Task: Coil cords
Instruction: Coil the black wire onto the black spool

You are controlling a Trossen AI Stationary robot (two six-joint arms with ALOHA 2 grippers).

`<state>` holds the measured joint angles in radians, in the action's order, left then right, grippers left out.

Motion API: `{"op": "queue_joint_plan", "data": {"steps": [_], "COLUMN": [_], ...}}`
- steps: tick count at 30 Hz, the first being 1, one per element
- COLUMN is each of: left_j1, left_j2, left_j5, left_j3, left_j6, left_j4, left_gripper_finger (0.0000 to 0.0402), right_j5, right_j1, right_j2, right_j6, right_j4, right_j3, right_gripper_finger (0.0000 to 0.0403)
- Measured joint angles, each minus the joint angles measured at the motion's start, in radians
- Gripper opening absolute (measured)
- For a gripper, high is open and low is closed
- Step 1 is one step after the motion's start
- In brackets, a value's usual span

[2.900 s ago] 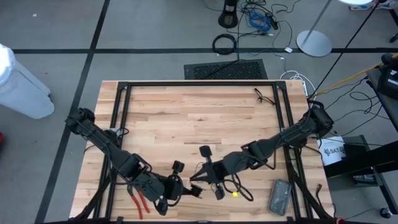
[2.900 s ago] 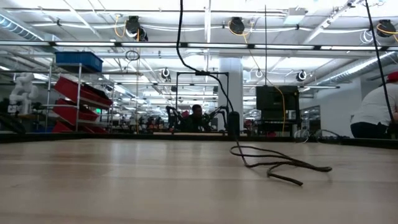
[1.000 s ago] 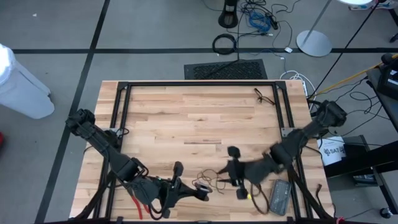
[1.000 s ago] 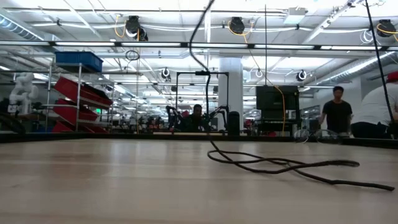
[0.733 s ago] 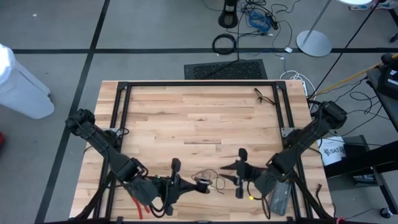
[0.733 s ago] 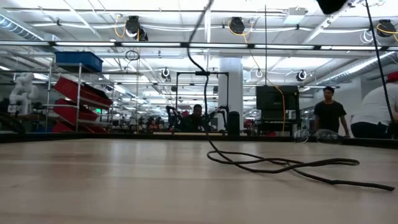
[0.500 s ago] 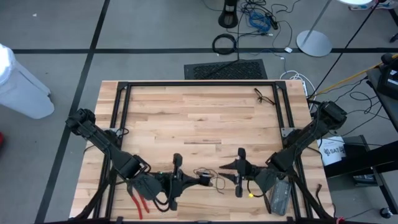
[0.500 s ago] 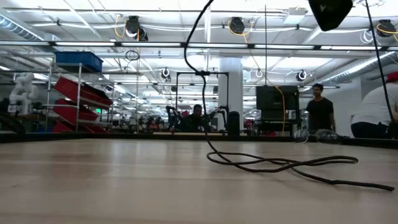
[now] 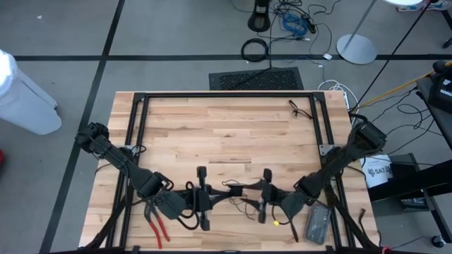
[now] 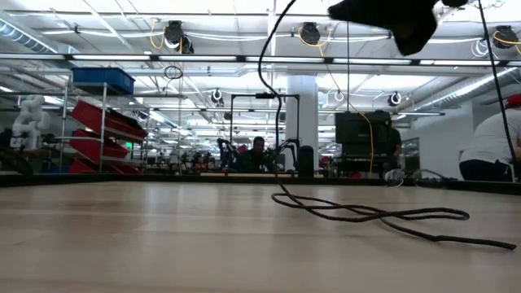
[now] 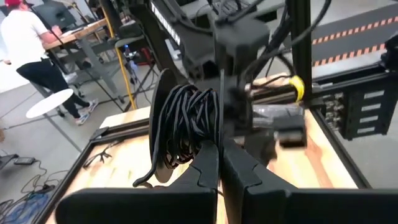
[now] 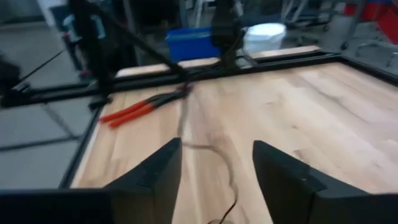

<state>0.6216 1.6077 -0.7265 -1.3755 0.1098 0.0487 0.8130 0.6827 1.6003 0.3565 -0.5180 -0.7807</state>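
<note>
**Two Grippers Meet Over the Cord**

The right gripper (image 9: pixel 263 197) is close to the left gripper (image 9: pixel 203 197), and its fingers now stand wide apart, holding nothing. The left gripper is clenched on the cord (image 11: pixel 186 127), a wound black bundle at the near middle of the table. More cord trails loose on the wood (image 10: pixel 366 213). That loose part could snag or unwind the bundle if pulled hard. The wooden table (image 9: pixel 212 134) sits in a big workshop, red pliers (image 9: pixel 157 227) near left.
</note>
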Motion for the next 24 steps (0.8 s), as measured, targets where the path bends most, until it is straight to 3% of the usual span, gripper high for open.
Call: {"op": "queue_joint_plan", "data": {"steps": [6,9,14,19,24], "left_j1": [0.000,0.000,0.004,0.004,0.004], "left_j2": [0.000,0.000,0.000,0.000,0.000], "left_j5": [-0.001,-0.020,-0.029,-0.042,-0.042], "left_j3": [0.000,0.000,0.000,0.000,0.000], "left_j6": [0.001,0.000,0.000,0.000,0.001], "left_j4": [-0.006,-0.005,-0.008,-0.023,-0.043], "left_gripper_finger": [0.0002,0.0002,0.0002,0.0002,0.0002], "right_j5": [-0.046,-0.113,-0.110,-0.098,-0.104], "right_j1": [-0.054,-0.062,-0.067,-0.081,-0.087], "right_j2": [0.117,0.175,0.222,0.226,0.227], "right_j6": [-0.060,-0.085,-0.102,-0.142,-0.159], "right_j4": [-0.212,-0.311,-0.373,-0.450,-0.468], "right_j3": [0.000,0.000,0.000,0.000,0.000], "right_gripper_finger": [0.0205,0.0200,0.0184,0.0141,0.0060]}}
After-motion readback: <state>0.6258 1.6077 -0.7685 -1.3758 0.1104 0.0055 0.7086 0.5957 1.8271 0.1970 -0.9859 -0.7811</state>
